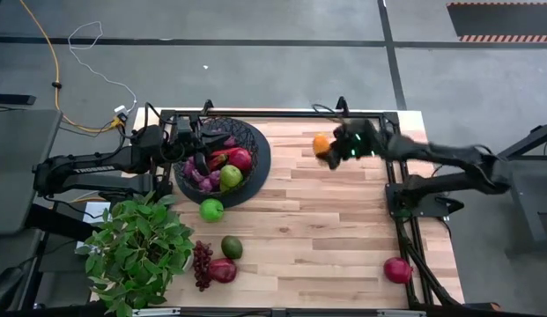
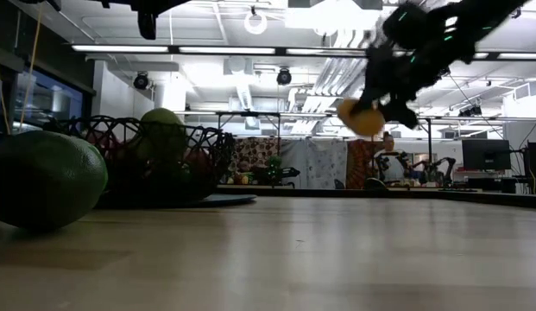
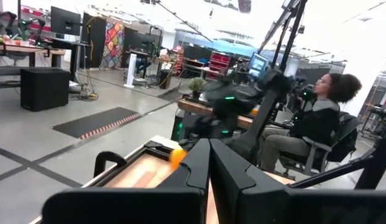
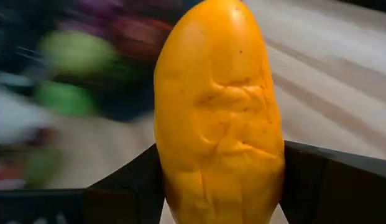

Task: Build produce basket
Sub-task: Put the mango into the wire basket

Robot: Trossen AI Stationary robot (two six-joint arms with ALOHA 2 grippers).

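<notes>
At the table's nine o'clock edge, the left gripper [image 1: 187,143] hangs with fingers pressed together over the round black wire-mesh basket [image 1: 253,167], which holds purple grapes, a red pomegranate and a green apple. Toward two o'clock, the right gripper [image 1: 330,151] clamps the elongated yellow-orange toy pepper [image 4: 219,118] between its fingers, above the wooden tabletop [image 1: 335,229]. In the right wrist view, the pepper's long axis runs out beyond the fingertips.

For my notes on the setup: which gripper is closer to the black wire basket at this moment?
Left. The left gripper, shut, sits at the basket's left rim. The right gripper is across the table to the basket's right, holding the yellow-orange pepper above the wood.
</notes>
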